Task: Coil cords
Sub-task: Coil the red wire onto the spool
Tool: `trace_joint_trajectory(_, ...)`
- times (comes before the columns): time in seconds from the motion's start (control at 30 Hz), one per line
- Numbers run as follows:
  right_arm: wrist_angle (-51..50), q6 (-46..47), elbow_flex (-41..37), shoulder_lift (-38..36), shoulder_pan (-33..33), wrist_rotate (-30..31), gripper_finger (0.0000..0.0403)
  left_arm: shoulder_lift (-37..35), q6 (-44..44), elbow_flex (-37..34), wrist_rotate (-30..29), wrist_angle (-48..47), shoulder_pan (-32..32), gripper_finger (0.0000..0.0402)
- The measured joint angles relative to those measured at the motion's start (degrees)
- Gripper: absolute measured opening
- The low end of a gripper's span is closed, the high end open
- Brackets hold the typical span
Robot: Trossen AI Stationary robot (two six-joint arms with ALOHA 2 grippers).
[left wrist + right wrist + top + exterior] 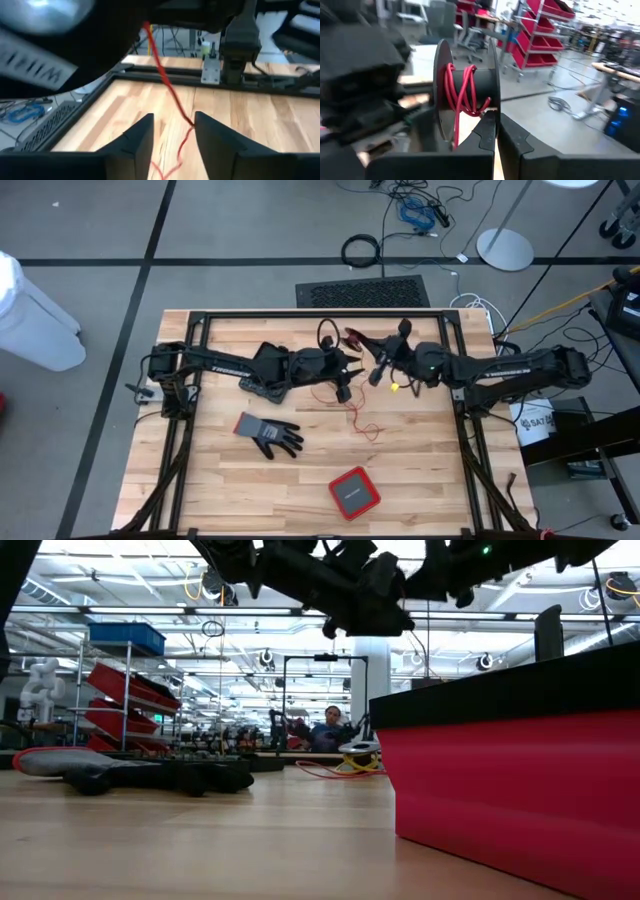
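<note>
Two tools mid-table, left tool point(172, 145) partly open astride red wire point(167, 85), right tool point(496, 132) shut, pinching black spool point(465, 90).

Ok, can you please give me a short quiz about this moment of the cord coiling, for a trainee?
1. True or false: the red wire passes between the open fingers of the left gripper.
2. What is wound on the black spool just in front of the right gripper? A) red wire B) blue cable C) yellow wire
3. Fill in: on the table, the grey thing lying near the red box is a ___.

Key: 1 true; 2 A; 3 glove.
</note>
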Motion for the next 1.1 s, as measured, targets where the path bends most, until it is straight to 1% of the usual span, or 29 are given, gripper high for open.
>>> trace_joint_trajectory(0.07, 0.03, 0.45, 0.00, -1.51, 0.04, -2.04, 0.0000, 0.00, 0.32, 0.00, 0.01, 1.46, 0.12, 0.0162)
trace_joint_trajectory(0.27, -0.22, 2.11, 0.00, -4.68, 0.04, -5.60, 0.0000, 0.01, 4.58, -0.02, 0.06, 2.65, 0.23, 0.0164)
trace_joint_trajectory(0.37, 0.12, 2.56, 0.00, -5.51, 0.04, -6.66, 0.0000, 0.54, 6.09, -0.02, 1.97, 5.46, 0.25, 0.0164)
trace_joint_trajectory(0.53, 1.03, 3.37, 0.00, -5.96, 0.04, -8.46, 0.0000, 3.66, 6.36, -0.05, 3.88, 10.41, 0.23, 0.0164)
trace_joint_trajectory(0.6, 0.94, 3.86, 0.00, -5.95, 0.04, -8.68, 0.0000, 4.86, 6.35, -0.07, 6.04, 12.61, 0.25, 0.0164)
trace_joint_trajectory(0.67, 0.58, 3.89, 0.00, -5.95, 0.04, -9.01, 0.0000, 6.08, 6.33, -0.06, 6.86, 14.24, 0.25, 0.0164)
trace_joint_trajectory(0.83, 0.50, 3.90, 0.00, -5.95, 0.04, -9.93, 0.0000, 7.59, 5.95, -0.07, 8.28, 14.65, 0.25, 0.0164)
trace_joint_trajectory(1.1, 0.44, 3.90, 0.00, -5.92, 0.04, -9.96, 0.0000, 7.91, 4.59, -0.07, 10.62, 14.79, 0.23, 0.0164)
